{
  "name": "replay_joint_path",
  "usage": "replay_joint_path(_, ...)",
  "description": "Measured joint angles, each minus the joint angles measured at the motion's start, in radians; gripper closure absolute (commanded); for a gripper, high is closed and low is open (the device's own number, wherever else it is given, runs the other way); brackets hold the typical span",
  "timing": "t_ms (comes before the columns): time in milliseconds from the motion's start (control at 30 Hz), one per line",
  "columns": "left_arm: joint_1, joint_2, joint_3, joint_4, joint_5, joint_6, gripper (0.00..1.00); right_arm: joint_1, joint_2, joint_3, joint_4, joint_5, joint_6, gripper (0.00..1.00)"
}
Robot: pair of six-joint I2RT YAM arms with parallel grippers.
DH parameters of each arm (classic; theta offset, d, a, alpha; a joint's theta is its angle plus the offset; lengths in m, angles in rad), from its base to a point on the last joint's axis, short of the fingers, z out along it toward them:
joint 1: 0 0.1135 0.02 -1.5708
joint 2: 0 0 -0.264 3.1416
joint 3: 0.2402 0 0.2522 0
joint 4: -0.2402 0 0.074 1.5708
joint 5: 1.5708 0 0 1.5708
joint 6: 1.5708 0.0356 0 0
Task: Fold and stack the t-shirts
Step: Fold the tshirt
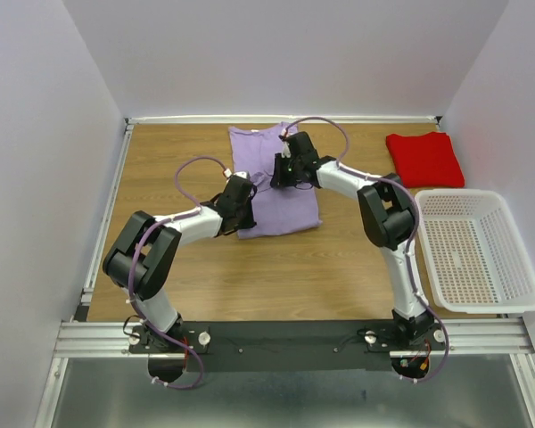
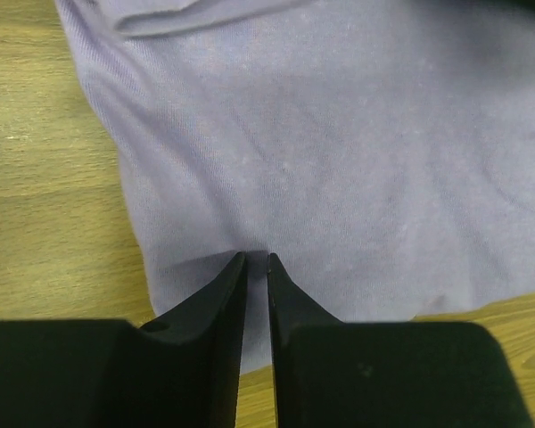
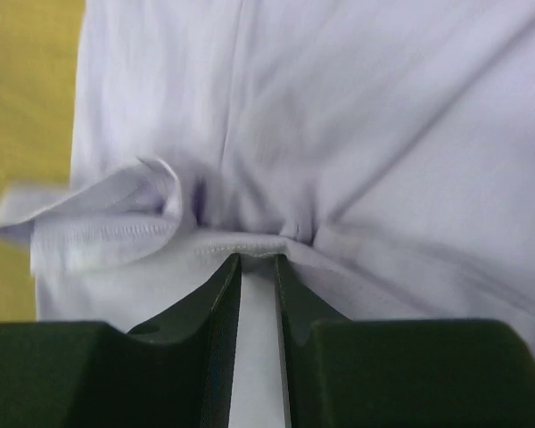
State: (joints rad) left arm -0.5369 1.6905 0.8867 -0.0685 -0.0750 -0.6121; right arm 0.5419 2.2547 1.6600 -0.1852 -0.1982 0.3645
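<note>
The lavender t-shirt (image 1: 290, 209) lies partly folded as a tall strip at the middle back of the table. My left gripper (image 1: 245, 221) is at its near left edge, jaws nearly closed on the cloth (image 2: 339, 160) at the fingertips (image 2: 257, 256). My right gripper (image 1: 282, 173) is over the shirt's middle right, jaws pinching a stitched hem (image 3: 250, 241) that bunches at the tips (image 3: 258, 259). The red t-shirt (image 1: 425, 159) lies folded at the back right, away from both grippers.
A white perforated basket (image 1: 508, 259) stands at the right edge of the table, just in front of the red shirt. Bare wood (image 1: 276, 276) lies between the lavender shirt and the arm bases. White walls close the table on three sides.
</note>
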Motion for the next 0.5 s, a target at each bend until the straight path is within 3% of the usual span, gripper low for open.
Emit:
replay_joint_path(233, 0.0, -0.013, -0.016, 0.011, 0.01, 0.01, 0.77, -0.045, 0.113, 0.254, 0.01, 0.025, -0.061, 0.7)
replay_joint_path(500, 0.0, -0.085, -0.041, -0.05, 0.012, 0.019, 0.77, -0.037, -0.014, 0.113, 0.027, -0.096, -0.078, 0.69)
